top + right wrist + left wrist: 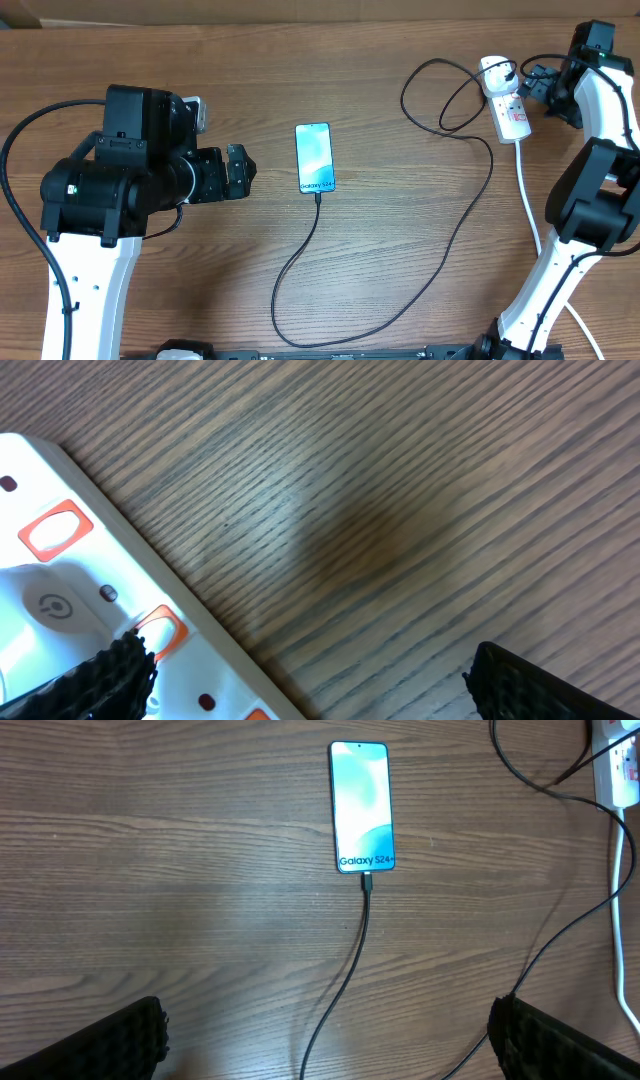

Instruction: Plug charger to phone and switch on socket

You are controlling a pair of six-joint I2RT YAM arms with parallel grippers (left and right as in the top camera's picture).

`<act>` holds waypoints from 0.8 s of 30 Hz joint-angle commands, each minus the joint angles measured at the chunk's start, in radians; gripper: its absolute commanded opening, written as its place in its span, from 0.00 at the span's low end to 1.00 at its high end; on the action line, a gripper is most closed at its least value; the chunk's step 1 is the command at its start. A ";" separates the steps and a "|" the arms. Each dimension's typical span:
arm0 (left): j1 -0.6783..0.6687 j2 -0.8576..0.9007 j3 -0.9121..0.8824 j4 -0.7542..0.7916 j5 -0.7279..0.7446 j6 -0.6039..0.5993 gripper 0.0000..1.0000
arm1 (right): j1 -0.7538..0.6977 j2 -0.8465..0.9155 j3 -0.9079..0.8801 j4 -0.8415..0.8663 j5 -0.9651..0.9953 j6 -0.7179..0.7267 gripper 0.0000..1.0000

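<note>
The phone (314,157) lies flat mid-table, cyan screen up, "Galaxy S24+" at its near end; it also shows in the left wrist view (362,807). The charger's thin black cable (440,260) is plugged into the phone's near end, loops across the table and runs to a white plug (503,74) in the socket. The white socket (508,100) lies at the far right; its orange-red switches show in the right wrist view (60,590). My left gripper (238,172) is open, left of the phone. My right gripper (537,84) is open, one finger over the socket's edge.
The socket's thick white cord (530,200) runs toward the front along the right arm's base. The black cable loops (445,95) left of the socket. Bare wood table surrounds the phone.
</note>
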 commanded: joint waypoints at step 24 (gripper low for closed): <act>-0.003 -0.010 -0.002 -0.010 0.008 0.012 1.00 | 0.023 0.041 0.018 0.031 -0.051 0.019 1.00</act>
